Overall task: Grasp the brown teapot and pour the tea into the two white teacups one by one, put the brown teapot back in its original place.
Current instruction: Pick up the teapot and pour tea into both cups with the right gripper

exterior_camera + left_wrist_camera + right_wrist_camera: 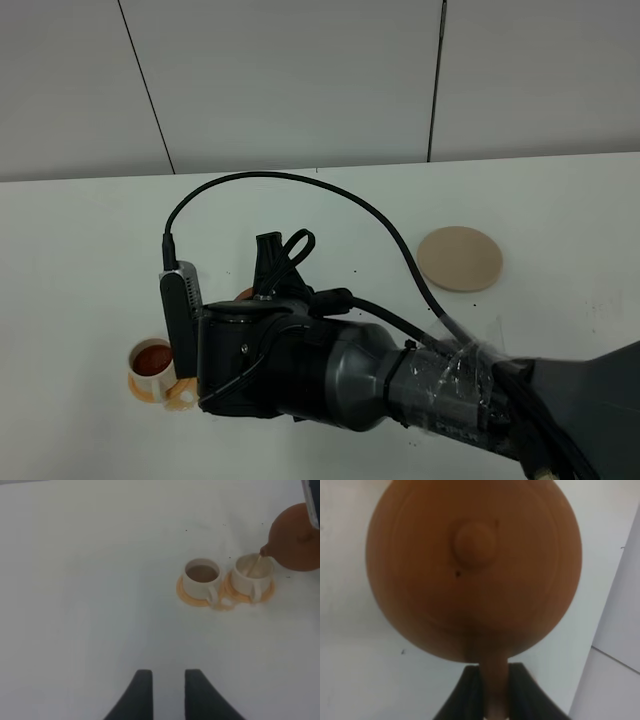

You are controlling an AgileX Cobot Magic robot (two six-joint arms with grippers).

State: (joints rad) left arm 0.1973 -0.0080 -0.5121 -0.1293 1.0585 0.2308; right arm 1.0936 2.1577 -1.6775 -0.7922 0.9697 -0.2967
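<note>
The brown teapot (475,565) fills the right wrist view, lid knob up, with my right gripper (494,692) shut on its loop handle. In the left wrist view the teapot (296,537) is tilted, and a thin stream runs from its spout into one white teacup (251,572). Beside it, the other teacup (201,577) holds brown tea, and both stand on orange saucers. From above, only the filled teacup (152,360) shows, because my right arm (330,375) covers the teapot and the second cup. My left gripper (167,692) is open over bare table, well short of the cups. The beige coaster (460,258) lies bare.
The white table (90,260) is backed by a pale panelled wall. A black cable (300,185) arcs over the table above my right arm. The two saucers touch each other.
</note>
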